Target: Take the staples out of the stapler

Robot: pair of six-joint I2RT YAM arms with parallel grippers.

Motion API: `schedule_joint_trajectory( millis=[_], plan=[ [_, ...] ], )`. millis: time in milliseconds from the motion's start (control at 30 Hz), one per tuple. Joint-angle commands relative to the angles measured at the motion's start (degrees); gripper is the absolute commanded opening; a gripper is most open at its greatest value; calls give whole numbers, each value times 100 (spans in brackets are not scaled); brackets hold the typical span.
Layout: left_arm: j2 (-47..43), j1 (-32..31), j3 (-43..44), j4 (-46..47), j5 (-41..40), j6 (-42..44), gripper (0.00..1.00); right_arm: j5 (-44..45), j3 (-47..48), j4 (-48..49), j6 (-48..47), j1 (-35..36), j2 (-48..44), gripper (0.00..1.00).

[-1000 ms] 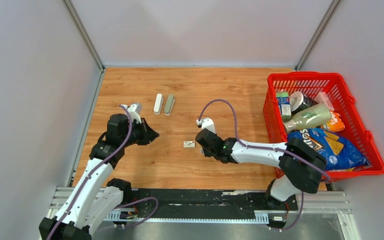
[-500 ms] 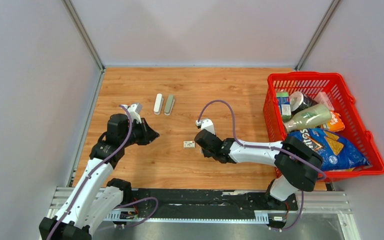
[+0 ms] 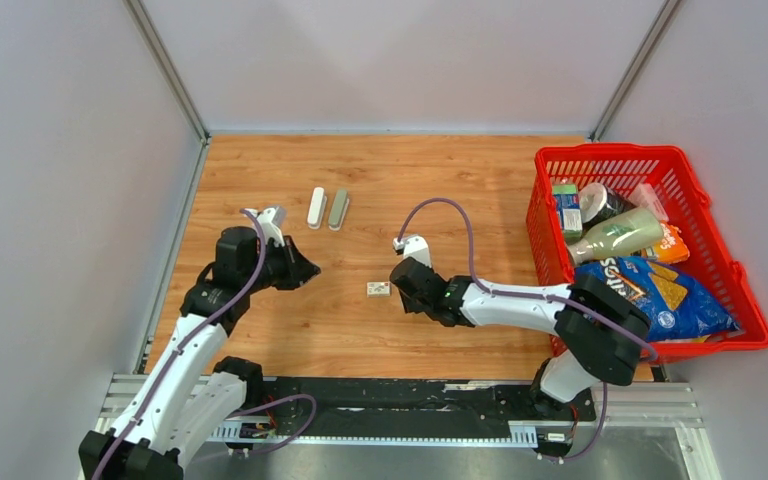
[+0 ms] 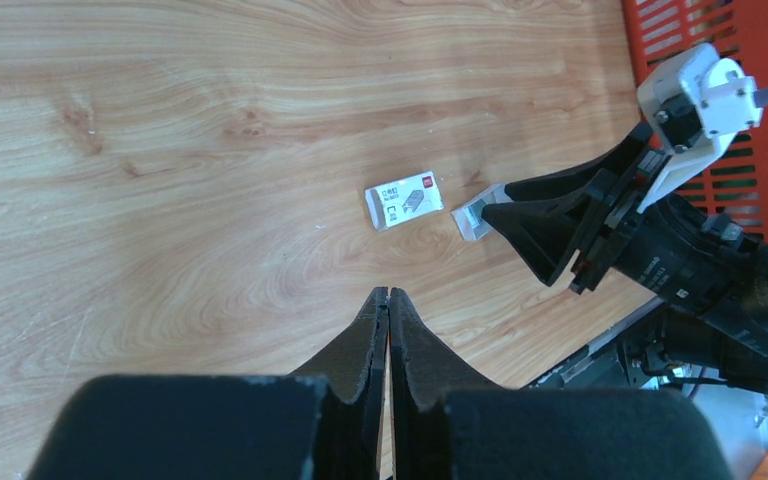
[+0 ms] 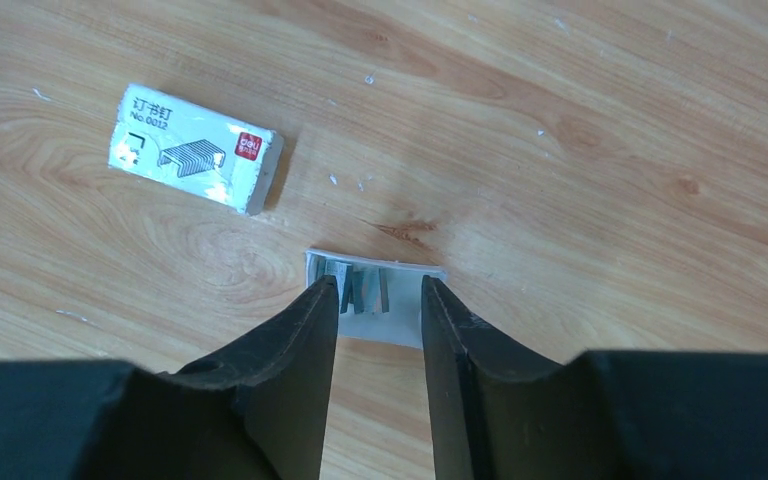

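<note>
Fingers [image 5: 295,350] of the right gripper [image 5: 380,288] stand spread, tips at short dark-grey metal staples [image 5: 360,288] in a small white tray [image 5: 400,322]. Left gripper [image 4: 388,296] fingers, well left of the tray, are pressed together.

The small white packet [image 5: 196,150], at ten o'clock in the right wrist view, bears Chinese characters, "No.0012" beneath them and a small red brand mark. The blue chip bag [image 3: 660,300], at three o'clock in the top view, has large white lettering.
</note>
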Motion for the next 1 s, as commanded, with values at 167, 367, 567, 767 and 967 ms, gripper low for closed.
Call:
schedule_joint_trajectory(
  millis=[167, 367, 567, 767, 967],
  plan=[
    [143, 42, -181, 538, 263, 28, 10, 697, -86, -161, 180, -30, -970, 50],
    [354, 24, -331, 784, 508, 10, 16, 776, 62, -941, 663, -301, -1297, 57],
    [1029, -221, -261, 759, 404, 124, 19, 741, 397, -1638, 418, -495, -1006, 50],
    [1618, -705, -226, 934, -114, 116, 20, 180, 160, -1322, 514, -644, -866, 45],
    [2128, -916, -182, 1119, -440, 142, 21, -515, 168, -979, 611, -829, -497, 35]
  ],
)
